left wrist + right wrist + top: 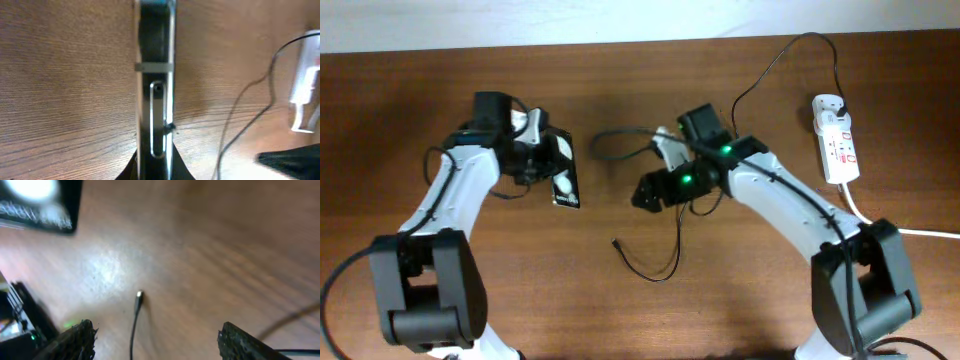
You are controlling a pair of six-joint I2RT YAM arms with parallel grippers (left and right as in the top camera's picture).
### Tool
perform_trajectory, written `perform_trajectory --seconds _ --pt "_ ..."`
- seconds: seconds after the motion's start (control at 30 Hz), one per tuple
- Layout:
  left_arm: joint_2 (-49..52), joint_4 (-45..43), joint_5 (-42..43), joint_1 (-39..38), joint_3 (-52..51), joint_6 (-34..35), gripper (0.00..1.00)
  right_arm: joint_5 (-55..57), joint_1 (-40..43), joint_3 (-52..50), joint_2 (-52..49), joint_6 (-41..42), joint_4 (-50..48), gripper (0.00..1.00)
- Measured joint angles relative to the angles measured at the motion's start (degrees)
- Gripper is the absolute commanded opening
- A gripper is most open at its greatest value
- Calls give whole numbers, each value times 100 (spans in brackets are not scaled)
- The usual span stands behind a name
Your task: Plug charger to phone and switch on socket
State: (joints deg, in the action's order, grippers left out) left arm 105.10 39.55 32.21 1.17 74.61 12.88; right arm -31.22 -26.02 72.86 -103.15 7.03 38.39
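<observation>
The phone (567,172) is a small black smartphone with white glare on its screen, left of centre. My left gripper (546,160) is shut on it; the left wrist view shows the phone (155,60) edge-on between the jaws (155,170). The charger's thin black cable loops over the table and its free tip (616,242) lies bare on the wood. My right gripper (642,195) is open above that tip (139,296), which lies between the fingers (162,342), nearer the left one, untouched. The socket (835,138) is a white power strip at the far right.
The black cable (665,262) curls on the table below my right gripper and runs up to the power strip. A thick white cord (910,232) leaves the strip toward the right edge. The phone's corner (40,205) shows at the top left of the right wrist view.
</observation>
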Motion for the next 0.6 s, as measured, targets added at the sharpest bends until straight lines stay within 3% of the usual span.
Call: perform_trajectory --seconds 0.23,0.3,0.33,0.5,0.6 --pt "313 -195 1150 369 -2 -566 0 1742 -1220 0 -2 321 87 85" --pt "697 -280 1799 374 -2 -935 0 2011 -1296 0 -2 428 87 87" --pt "962 -367 2277 374 -2 -1099 0 2135 -1307 0 -2 487 133 99" --pt "1290 -380 3368 374 -2 -1340 0 2288 -1309 0 -2 525 170 99" --pt "1290 -385 3550 374 -2 -1360 0 2459 -1307 -7 -2 522 -116 99"
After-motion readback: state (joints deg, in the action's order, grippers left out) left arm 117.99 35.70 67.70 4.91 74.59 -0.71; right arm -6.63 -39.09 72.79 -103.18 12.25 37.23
